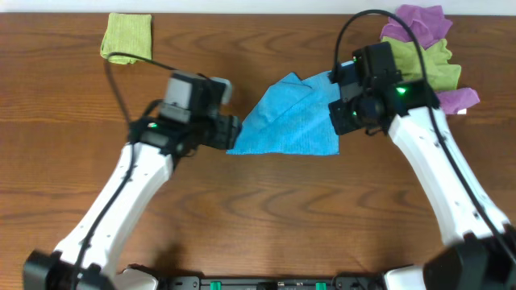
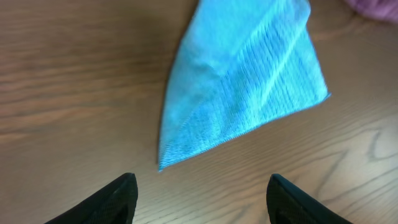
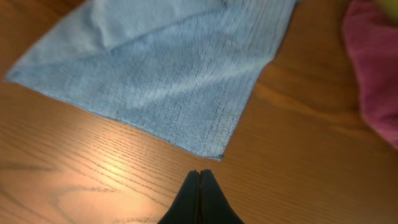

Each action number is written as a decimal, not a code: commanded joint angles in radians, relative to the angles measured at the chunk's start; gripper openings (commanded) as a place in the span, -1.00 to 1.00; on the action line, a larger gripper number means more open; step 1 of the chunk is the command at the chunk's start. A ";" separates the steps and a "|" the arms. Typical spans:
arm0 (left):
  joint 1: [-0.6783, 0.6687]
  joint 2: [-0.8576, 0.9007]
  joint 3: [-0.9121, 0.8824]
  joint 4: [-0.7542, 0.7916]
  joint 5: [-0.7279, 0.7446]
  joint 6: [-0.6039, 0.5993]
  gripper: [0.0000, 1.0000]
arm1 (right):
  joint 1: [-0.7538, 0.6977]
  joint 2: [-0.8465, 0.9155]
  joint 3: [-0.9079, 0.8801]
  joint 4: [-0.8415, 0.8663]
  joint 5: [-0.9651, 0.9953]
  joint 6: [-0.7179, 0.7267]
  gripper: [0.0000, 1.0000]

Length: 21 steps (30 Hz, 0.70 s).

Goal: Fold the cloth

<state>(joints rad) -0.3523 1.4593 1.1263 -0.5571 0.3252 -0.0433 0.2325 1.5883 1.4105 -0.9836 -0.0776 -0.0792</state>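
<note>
The sky-blue cloth point(image 1: 290, 117) lies at the table's middle, one layer turned over on itself, tapering to a point on the left. In the left wrist view the cloth point(image 2: 242, 81) lies just ahead of my left gripper point(image 2: 202, 180), which is open with only bare wood between its fingers. From overhead, the left gripper point(image 1: 230, 129) sits at the cloth's left tip. My right gripper point(image 3: 199, 173) is shut on nothing, a little short of the cloth's point(image 3: 168, 68) near corner. Seen from above, the right gripper point(image 1: 347, 117) is at the cloth's right edge.
A lime-green cloth point(image 1: 126, 36) lies at the back left. A heap of purple and lime-green cloths point(image 1: 427, 44) sits at the back right, behind the right arm; a purple one point(image 3: 373, 74) shows right of the blue cloth. Black cables arch over both arms.
</note>
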 commanded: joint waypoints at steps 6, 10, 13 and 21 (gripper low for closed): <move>-0.111 0.137 0.021 0.145 -0.077 0.023 0.36 | -0.069 -0.237 0.000 -0.016 0.010 0.023 -0.97; -0.153 0.171 0.030 0.249 -0.134 0.039 0.39 | -0.077 -0.328 0.000 -0.047 0.009 0.023 -0.98; -0.178 0.210 0.075 0.279 -0.161 0.084 0.43 | -0.077 -0.375 0.000 -0.070 0.002 0.022 -0.97; -0.217 0.413 0.324 0.240 -0.255 0.196 0.49 | -0.077 -0.479 0.000 -0.116 -0.002 0.023 -0.97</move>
<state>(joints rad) -0.5632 1.8149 1.3815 -0.3004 0.1265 0.0879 0.1608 1.1374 1.4105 -1.0912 -0.0742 -0.0692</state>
